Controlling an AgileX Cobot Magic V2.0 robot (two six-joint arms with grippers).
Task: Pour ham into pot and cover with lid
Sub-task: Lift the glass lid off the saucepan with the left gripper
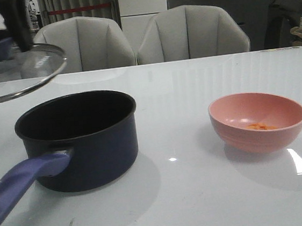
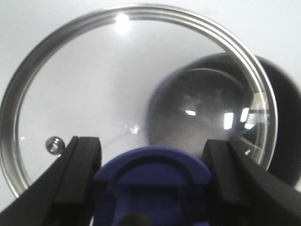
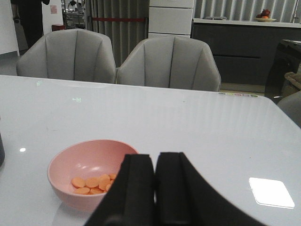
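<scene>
Overhead lamps are throwing white glare patches onto the glossy counter; the pot (seen through glass) is showing blurred, and soft shadows are pooling.

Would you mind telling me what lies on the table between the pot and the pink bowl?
Nothing: in the front view, only bare white table separates the pot from the pink bowl.

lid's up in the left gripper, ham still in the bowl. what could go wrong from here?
1. The lid hangs over the pot's edge; lowering it now would cover an empty pot, since the ham is still in the pink bowl.
2. The right gripper is shut beside the bowl and must open before gripping it.
</scene>
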